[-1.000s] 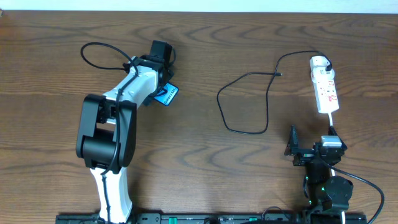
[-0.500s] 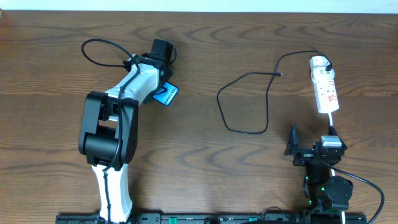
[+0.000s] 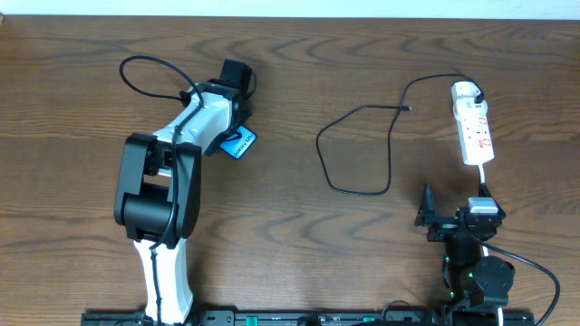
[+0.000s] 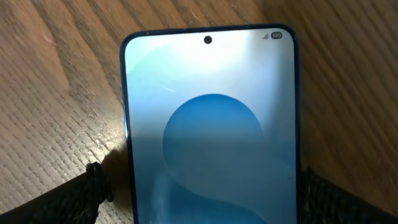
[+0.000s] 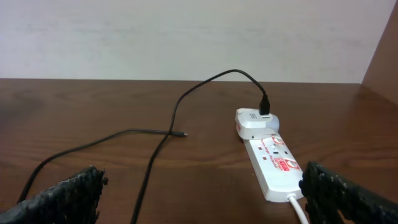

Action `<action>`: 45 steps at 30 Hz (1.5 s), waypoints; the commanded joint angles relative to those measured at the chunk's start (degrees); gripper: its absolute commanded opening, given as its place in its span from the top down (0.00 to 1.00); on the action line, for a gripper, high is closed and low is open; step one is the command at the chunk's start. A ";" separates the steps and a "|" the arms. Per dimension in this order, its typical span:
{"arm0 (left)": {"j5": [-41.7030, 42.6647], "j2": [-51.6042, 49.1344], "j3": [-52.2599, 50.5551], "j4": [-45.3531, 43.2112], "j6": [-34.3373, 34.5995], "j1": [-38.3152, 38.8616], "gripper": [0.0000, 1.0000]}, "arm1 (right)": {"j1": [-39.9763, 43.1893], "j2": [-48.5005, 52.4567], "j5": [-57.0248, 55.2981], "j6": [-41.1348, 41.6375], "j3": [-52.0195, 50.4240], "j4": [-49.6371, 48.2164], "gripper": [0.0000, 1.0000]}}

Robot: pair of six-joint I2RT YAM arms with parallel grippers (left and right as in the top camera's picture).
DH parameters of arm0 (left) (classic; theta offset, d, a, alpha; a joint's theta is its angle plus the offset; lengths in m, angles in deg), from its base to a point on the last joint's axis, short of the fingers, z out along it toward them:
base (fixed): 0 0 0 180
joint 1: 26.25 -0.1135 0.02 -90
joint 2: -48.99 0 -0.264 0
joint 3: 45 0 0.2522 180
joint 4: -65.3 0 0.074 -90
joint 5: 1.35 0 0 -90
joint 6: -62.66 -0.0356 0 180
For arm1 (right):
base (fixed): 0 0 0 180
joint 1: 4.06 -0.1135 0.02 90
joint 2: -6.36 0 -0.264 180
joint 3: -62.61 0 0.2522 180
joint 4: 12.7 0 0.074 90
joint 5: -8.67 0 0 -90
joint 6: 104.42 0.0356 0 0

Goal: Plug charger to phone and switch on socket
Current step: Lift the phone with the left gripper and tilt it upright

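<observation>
The phone [image 4: 211,124] lies flat on the bench [image 3: 299,235] at ten o'clock, long axis pointing to ten between the spread left fingers [image 4: 74,199], which straddle it unpinched. The charger plug [image 3: 409,109] lies well apart at two o'clock, nearer the spread, empty right fingers [image 5: 62,196].

the phone [image 4: 211,124] has a pale cyan screen with a deeper blue disc and a dark blue rim. the tabletop [image 3: 362,254] is dark brown with wavy wood grain. the socket [image 3: 474,127] is white with red marks. the charger [image 3: 318,145] is black.
</observation>
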 commanded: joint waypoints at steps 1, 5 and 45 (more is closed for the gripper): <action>4.61 -3.82 -2.14 3.43 -3.56 0.04 0.02 | -0.39 -0.20 -0.66 0.57 -0.20 0.09 0.01; 5.35 -3.82 -2.14 5.68 -9.42 0.04 0.02 | -0.39 -0.20 -0.66 0.57 -0.20 0.09 0.01; 14.80 -3.82 -3.10 10.71 -9.73 -0.02 0.20 | -0.39 -0.20 -0.66 0.57 -0.20 0.09 0.01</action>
